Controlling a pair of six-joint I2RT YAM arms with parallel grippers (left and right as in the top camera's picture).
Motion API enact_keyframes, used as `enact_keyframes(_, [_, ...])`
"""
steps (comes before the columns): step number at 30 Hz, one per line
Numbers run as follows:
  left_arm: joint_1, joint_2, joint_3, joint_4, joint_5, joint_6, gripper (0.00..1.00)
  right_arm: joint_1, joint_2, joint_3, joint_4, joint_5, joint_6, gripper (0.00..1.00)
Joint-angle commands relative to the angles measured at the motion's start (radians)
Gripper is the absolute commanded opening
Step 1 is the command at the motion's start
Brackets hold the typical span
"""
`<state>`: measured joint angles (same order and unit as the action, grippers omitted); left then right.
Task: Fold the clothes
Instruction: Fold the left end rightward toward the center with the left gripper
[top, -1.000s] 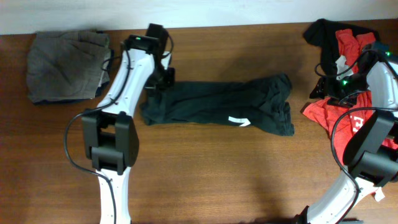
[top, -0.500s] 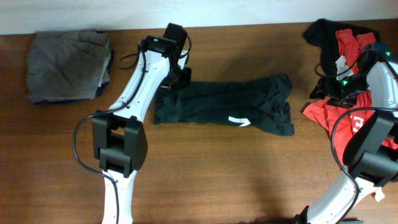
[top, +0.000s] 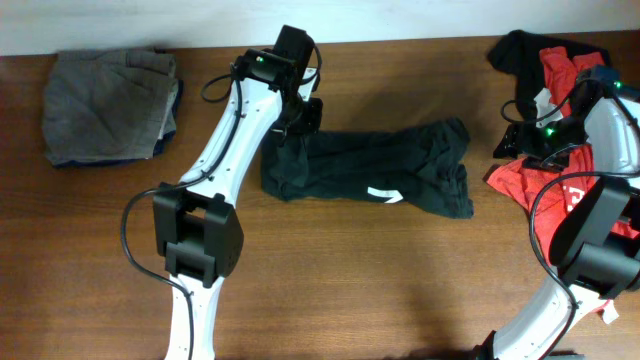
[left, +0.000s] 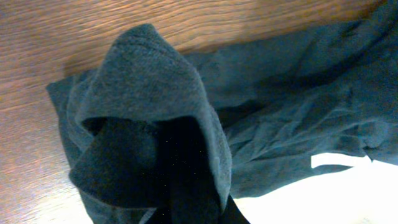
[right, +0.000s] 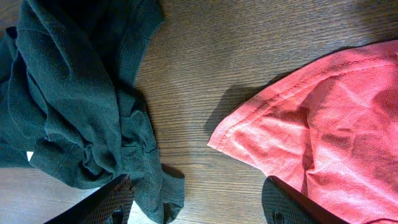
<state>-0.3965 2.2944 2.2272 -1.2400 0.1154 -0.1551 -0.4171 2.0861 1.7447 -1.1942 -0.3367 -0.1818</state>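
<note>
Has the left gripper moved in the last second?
Yes. The left gripper, shut on the black T-shirt, has moved to the right, away from the grey folded pile, dragging the shirt's end with it.

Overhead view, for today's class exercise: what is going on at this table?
The left end effector is shut on the left end of the black T-shirt, holding it raised over the rest of the garment. The right end effector is open and empty, hovering above bare table between that shirt and the red T-shirts. A folded grey garment lies far left.
</note>
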Motion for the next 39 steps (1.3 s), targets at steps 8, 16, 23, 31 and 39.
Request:
enact_keyframes(8, [-0.104,-0.032,0.019,0.066,0.023,-0.009,0.23,0.005,-0.015,0.017,-0.008,0.009,0.006,0.71])
enact_keyframes(16, [-0.128,-0.032,0.020,0.083,0.018,-0.008,0.99,0.005,-0.015,0.017,-0.012,0.009,0.006,0.72])
enact_keyframes(23, [-0.065,-0.032,0.025,-0.031,-0.026,0.052,0.99,0.005,-0.015,0.017,-0.014,0.009,0.006,0.71])
enact_keyframes(31, [-0.070,-0.013,-0.026,0.005,-0.033,0.172,0.17,0.005,-0.015,0.017,-0.010,0.008,0.007,0.72])
enact_keyframes(39, [-0.074,0.076,-0.072,0.023,-0.079,0.171,0.01,0.005,-0.015,0.017,-0.026,0.009,0.007,0.72])
